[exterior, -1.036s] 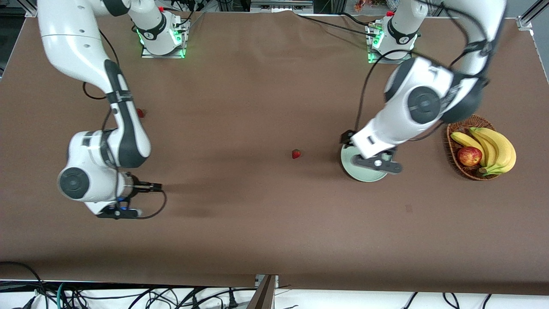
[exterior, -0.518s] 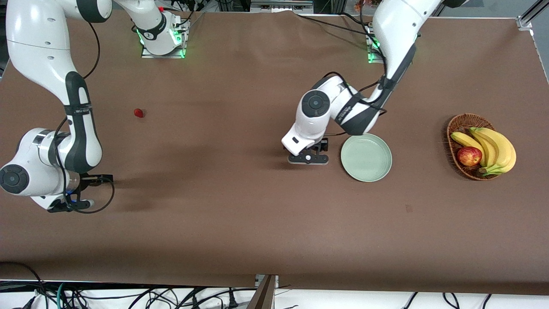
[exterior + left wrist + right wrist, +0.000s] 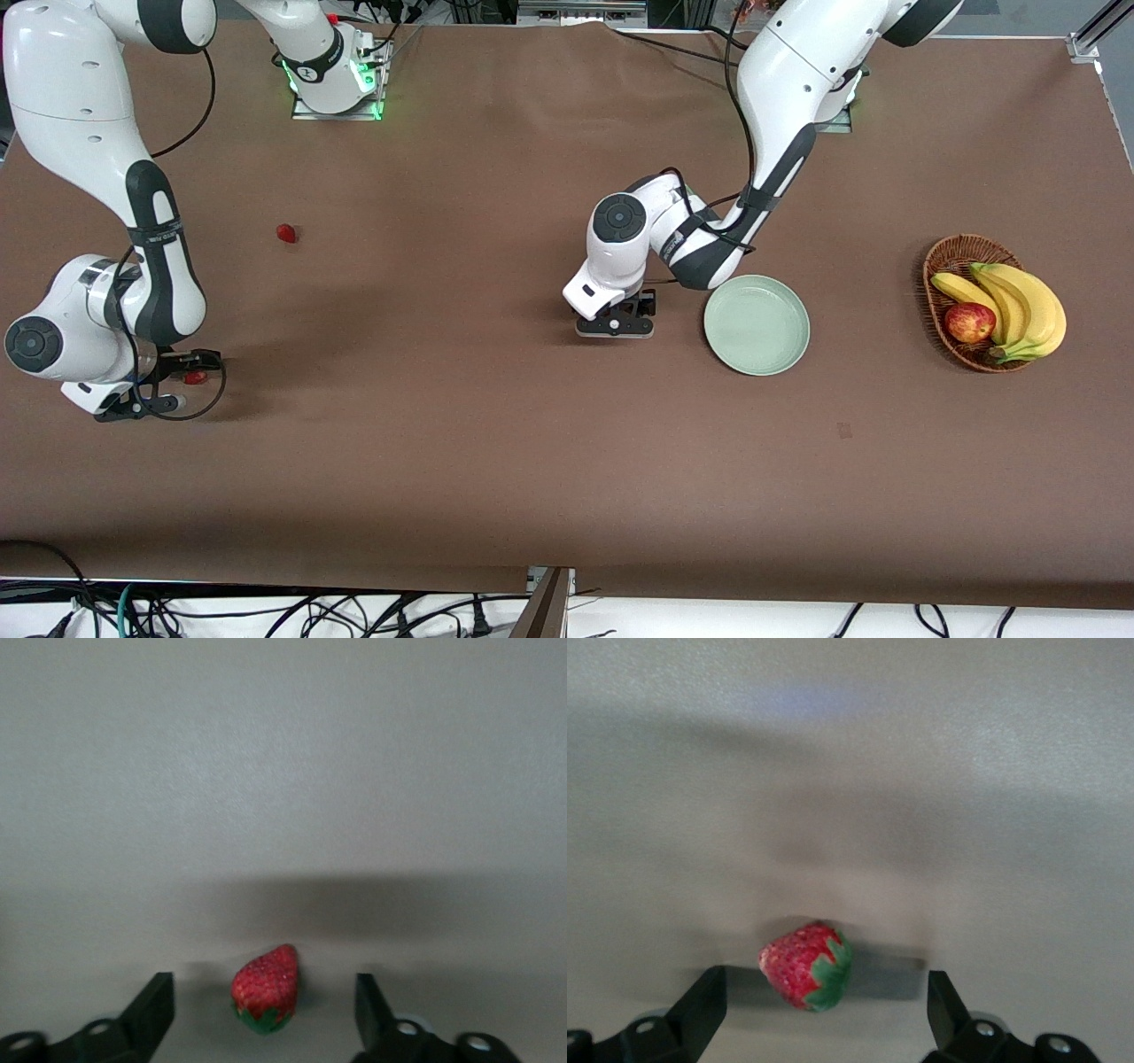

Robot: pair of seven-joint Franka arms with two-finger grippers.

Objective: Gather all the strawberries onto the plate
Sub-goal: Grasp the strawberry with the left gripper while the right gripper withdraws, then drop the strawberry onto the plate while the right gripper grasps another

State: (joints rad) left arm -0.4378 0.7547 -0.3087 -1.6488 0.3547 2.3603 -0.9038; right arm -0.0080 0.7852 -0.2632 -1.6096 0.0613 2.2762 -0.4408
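My left gripper sits low over the table with its jaws standing wide. One strawberry lies on the cloth between them. There is a clear gap on each side of it, so neither jaw touches it and I hold nothing there. Reading the front view as a clock face, this left gripper is at nine o'clock from the plate, just beside its rim. The berry under it is hidden by my wrist in that view.

My right gripper is also down near the table, and its jaws are spread as wide as I can see them go. A second strawberry lies tilted between them. It is free of both jaws, so nothing is gripped. In the front view this right gripper is toward the right arm's end of the table, with the red of that berry showing by its tip.

A third strawberry lies alone on the table at about one o'clock from my right gripper, well apart from it and farther from the front camera.

The plate is mint green and holds no berry. At three o'clock from it, toward the left arm's end, is a wicker basket holding bananas and an apple.
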